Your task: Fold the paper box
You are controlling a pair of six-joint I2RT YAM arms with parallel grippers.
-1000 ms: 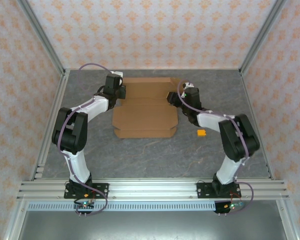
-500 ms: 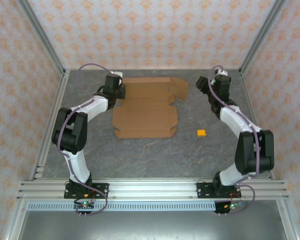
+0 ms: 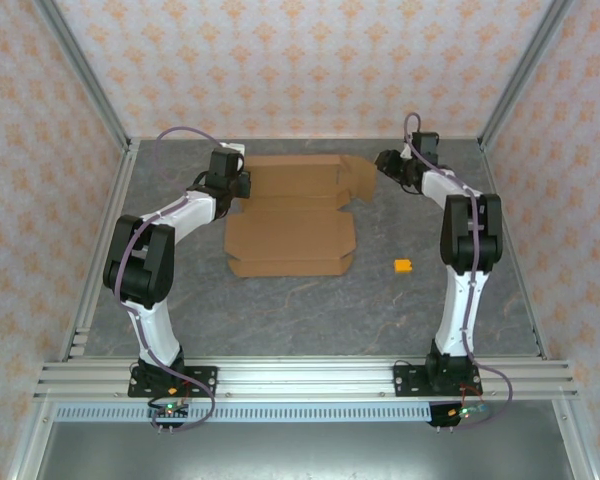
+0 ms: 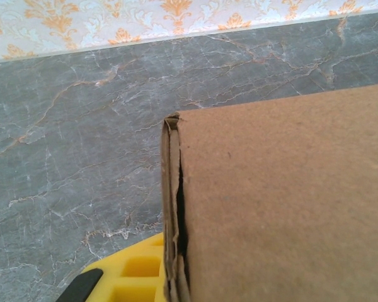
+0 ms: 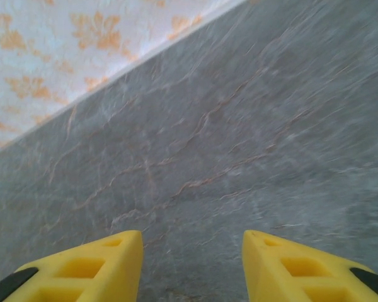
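The paper box (image 3: 292,238) is lying on the grey table (image 3: 310,320), toward the far side, in the middle between the two arms. It is mostly flat and is not looking like a box yet.

The left gripper (image 3: 242,186) is sitting at the box's left edge. It is squeezed shut on the cardboard there. In the left wrist view, a doubled-over edge of the brown card is running right beside one yellow finger (image 4: 123,277).

The right gripper (image 5: 192,239) is hanging over bare table. Its two yellow fingers are standing apart, and nothing is between them. From above, it is just beside the little flap (image 3: 361,178) that is sticking out at the box's far right corner. It does not seem to be touching the flap. A tiny orange block (image 3: 403,266) is lying well apart from the box, nearer the arms.

The step in hand is probably grabbing that right flap so it can be folded.

To do it well:
- The left gripper should be holding tight, so the sheet is not sliding around.
- The right gripper should be coming in low, with the flap going between its fingers.
- It should be pinching gently and bending the flap slowly along its crease.
- A hard or crooked pull could be tearing the card or dragging the whole box sideways.
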